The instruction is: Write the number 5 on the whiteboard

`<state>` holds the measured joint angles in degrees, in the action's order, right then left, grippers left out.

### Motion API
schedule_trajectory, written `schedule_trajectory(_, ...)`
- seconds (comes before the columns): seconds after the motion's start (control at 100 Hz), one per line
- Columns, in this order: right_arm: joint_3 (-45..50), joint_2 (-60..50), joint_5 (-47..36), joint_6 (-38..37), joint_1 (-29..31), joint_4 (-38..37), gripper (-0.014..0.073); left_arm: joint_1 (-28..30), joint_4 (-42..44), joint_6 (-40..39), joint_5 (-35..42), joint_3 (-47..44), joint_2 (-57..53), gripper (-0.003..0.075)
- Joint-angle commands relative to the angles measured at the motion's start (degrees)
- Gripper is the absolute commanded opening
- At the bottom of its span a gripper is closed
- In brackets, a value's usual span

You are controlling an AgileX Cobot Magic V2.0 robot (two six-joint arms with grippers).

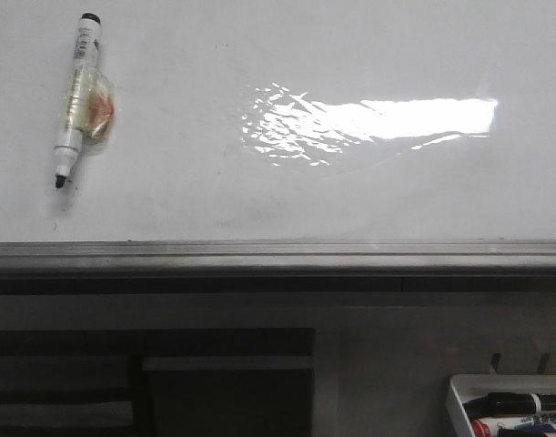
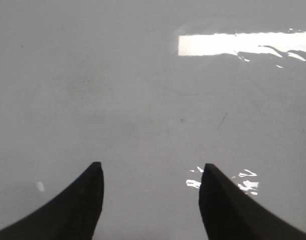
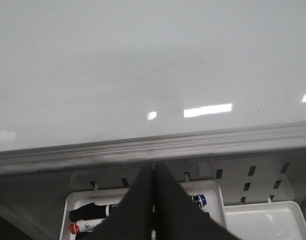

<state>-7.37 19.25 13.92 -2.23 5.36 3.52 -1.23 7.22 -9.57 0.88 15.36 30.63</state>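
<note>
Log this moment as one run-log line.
stage: pre-writing | whiteboard: no number 5 drawn | marker: lying uncapped on board | left gripper: open, empty | right gripper: shut, above marker tray

No text, brand or number can be read anywhere. The white-barrelled black-capped marker (image 1: 77,98) lying on the glossy white whiteboard (image 1: 278,191) bears a label too blurred to make out. The board carries no legible writing.

Front and wrist cameras share the whiteboard (image 1: 259,200).
</note>
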Motion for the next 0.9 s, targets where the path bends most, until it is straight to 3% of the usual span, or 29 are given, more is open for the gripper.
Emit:
schedule_trajectory(0.0,-1.87,0.87,-5.62,0.19,0.35,0.09,-0.0064,-1.3,2.34,-0.27,6.54,1.9,0.96,0.0399)
schedule_trajectory(0.25,-1.87,0.87,-4.65,0.19,0.35,0.09,-0.0064,-13.39,8.03,-0.27,15.25,1.9,0.91,0.04)
schedule_trajectory(0.5,-1.87,0.87,-4.65,0.19,0.35,0.09,-0.0064,-28.69,1.06,-0.69,15.14,1.9,4.76,0.0399)
schedule_trajectory(0.67,-1.87,0.87,-4.65,0.19,0.35,0.09,-0.0064,-32.06,-2.12,-0.69,16.93,1.9,11.91,0.0399)
schedule_trajectory(0.89,-1.87,0.87,-4.65,0.19,0.35,0.09,-0.0064,-32.16,-5.95,-0.69,22.82,1.9,20.32,0.0399)
